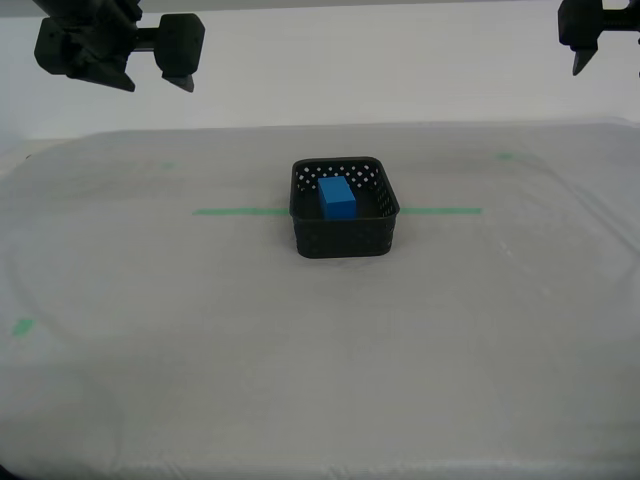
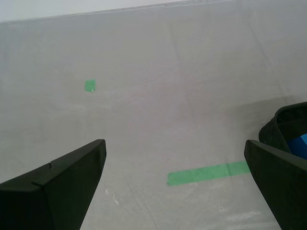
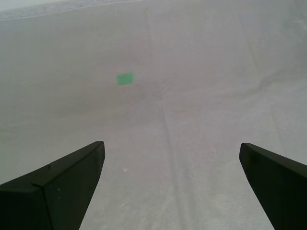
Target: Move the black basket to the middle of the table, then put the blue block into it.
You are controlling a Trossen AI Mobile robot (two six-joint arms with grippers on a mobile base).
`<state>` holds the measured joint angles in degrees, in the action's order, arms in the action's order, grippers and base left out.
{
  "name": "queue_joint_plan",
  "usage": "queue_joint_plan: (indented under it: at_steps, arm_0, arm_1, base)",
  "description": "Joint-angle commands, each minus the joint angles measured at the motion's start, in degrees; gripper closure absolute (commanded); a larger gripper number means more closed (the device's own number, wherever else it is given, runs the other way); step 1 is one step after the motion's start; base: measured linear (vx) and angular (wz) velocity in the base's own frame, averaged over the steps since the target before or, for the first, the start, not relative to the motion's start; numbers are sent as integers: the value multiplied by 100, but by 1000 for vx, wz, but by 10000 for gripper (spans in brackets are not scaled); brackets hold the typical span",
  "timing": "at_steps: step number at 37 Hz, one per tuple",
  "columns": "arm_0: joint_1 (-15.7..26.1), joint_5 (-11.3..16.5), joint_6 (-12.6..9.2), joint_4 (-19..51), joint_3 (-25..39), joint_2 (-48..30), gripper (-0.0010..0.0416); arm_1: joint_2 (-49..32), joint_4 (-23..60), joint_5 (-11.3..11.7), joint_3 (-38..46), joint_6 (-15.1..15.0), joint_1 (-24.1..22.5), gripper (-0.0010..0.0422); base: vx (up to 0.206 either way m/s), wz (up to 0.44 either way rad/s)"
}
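The black basket (image 1: pixel 344 228) sits at the middle of the table (image 1: pixel 200 380), on the green tape line (image 1: pixel 240 211). The blue block (image 1: pixel 337 197) lies inside it. My second gripper (image 2: pixel 173 146) is open and empty, raised high at the exterior view's upper left (image 1: pixel 155 78). Its wrist view shows the basket's corner (image 2: pixel 288 125) and a sliver of the block (image 2: pixel 301 145) off to one side. My first gripper (image 3: pixel 171 146) is open and empty, raised at the exterior view's upper right (image 1: pixel 585 55), over bare cloth.
Small green tape marks lie on the cloth at the far left (image 1: pixel 166 165), far right (image 1: pixel 505 155) and near left (image 1: pixel 21 326). The table's far edge meets a white wall.
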<state>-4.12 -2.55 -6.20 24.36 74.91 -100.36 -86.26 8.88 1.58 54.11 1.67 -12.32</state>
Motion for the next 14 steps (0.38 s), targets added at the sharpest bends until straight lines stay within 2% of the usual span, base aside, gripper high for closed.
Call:
queue_joint_plan:
  at_steps: [1, 14]
  arm_0:
    - [4, -7, 2, -13, 4, 4, 12]
    - [4, -7, 2, -15, 4, 4, 12]
  arm_1:
    - [2, -7, -13, 4, -20, 0, 16]
    - [4, -7, -13, 4, -20, 0, 16]
  base:
    - [0, 0]
    - [0, 0]
